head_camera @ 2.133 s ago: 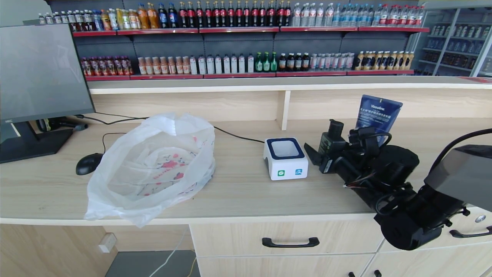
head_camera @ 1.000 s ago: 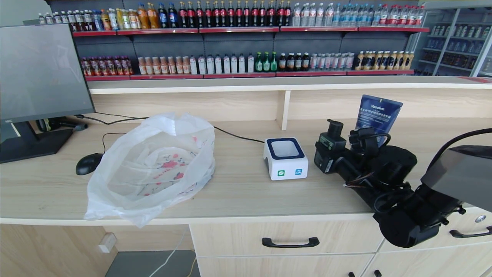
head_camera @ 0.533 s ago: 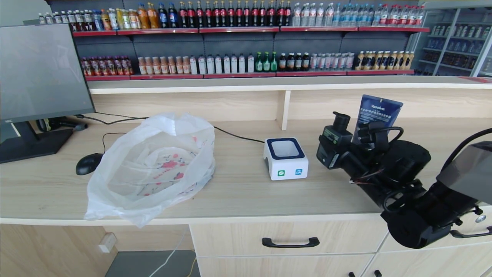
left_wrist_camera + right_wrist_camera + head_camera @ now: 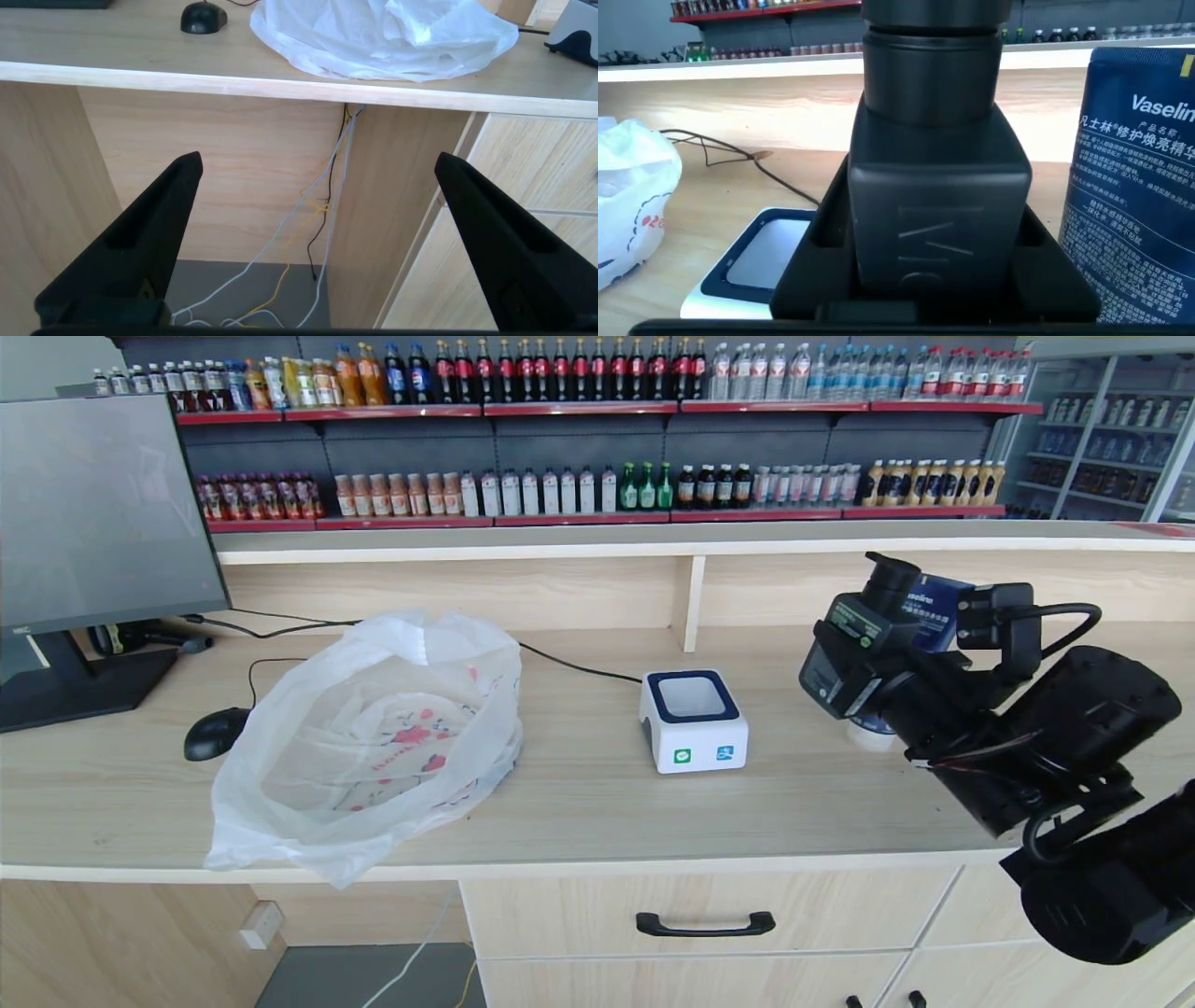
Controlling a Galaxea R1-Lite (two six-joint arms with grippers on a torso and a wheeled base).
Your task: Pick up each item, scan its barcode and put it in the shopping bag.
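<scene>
Since 1.1 s ago, the right claw (image 4: 868, 689) has been closed on the dark bottle (image 4: 851, 625), and both have been raised and carried off to the right of the scanner (image 4: 694, 721).

Nearest, the left claw (image 4: 318, 177) is held below the front edge of the tabletop (image 4: 579, 803), its fingers wide apart with nothing between them.

The shopping bag (image 4: 373, 737) is slumped on the tabletop left of the scanner. Whether anything has been placed in it cannot be told.

The right claw is clamped on the dark bottle, which is held clear of the tabletop, right of the scanner and higher than it.

The blue tube (image 4: 938, 607) stands just behind the bottle, right of the scanner.

Judged progress: the pick-up of the bottle is done. Its scanning and bagging are left, and the tube is untouched.
</scene>
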